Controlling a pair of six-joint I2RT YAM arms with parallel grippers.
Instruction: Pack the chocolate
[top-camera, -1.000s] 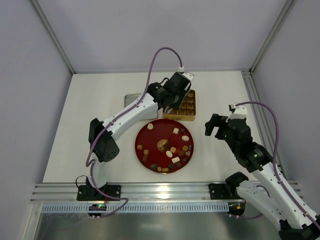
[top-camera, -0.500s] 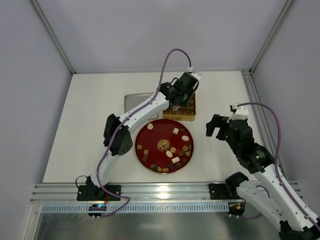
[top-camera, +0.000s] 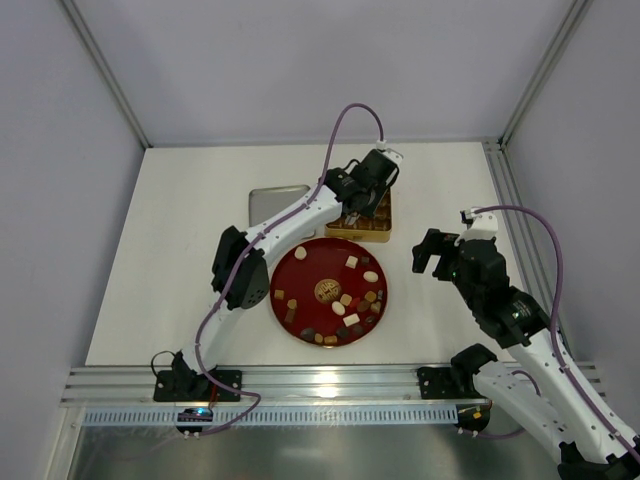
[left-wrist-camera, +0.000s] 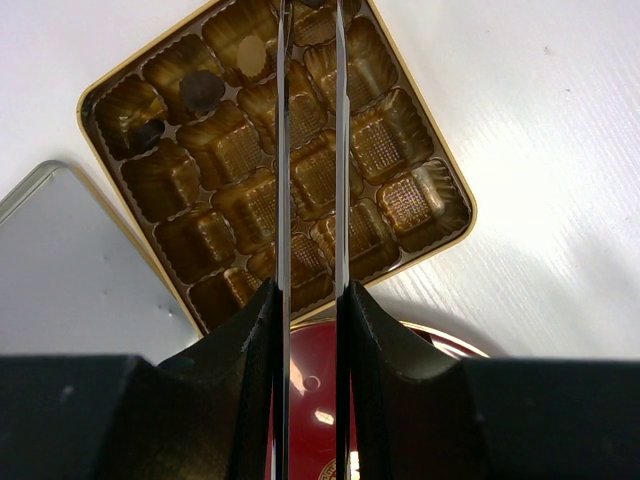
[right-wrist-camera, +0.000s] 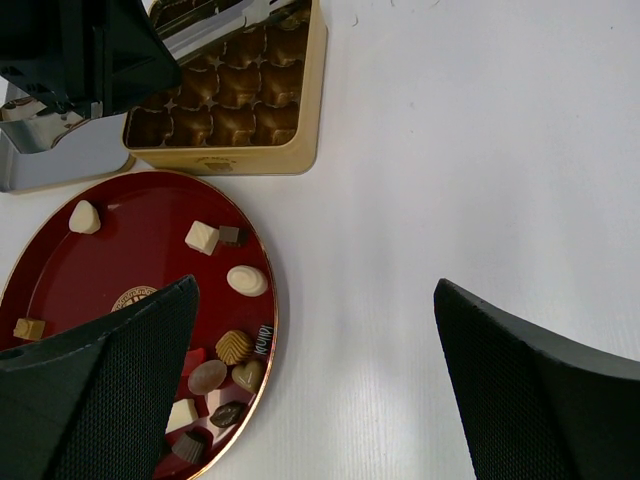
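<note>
**Top view.** The left arm (top-camera: 287, 221) is reaching across the worktop (top-camera: 180, 250) and holding the left gripper (top-camera: 352, 213) over the gold tin (top-camera: 376, 227). The tin is sitting just beyond the far edge of the red plate (top-camera: 305, 268). Most of the chocolate (top-camera: 345, 300) is lying loose on the plate, crowding its near and right parts. The right gripper (top-camera: 430, 252) is hovering to the right of the plate, apart from it, spread wide and carrying nothing. A grey lid (top-camera: 275, 198) is lying left of the tin.

**Left wrist view.** The fingers (left-wrist-camera: 283, 200) are standing a narrow gap apart and pointing across the tin's middle cells, with the tin turned corner-on to them. Their tips are running off the top edge, so it cannot be told whether a piece is pinched there. Three pieces are sitting in cells toward the upper left, and the other cells in view are showing empty.

**Right wrist view.** The right gripper is framing bare worktop, with the plate's chocolate lying to the left of its gap and the tin ahead and to the left. For a drop into a cell, the left gripper is probably needing only to open. For the next pick, the right gripper is looking the nearer one, needing a shift to the left.
</note>
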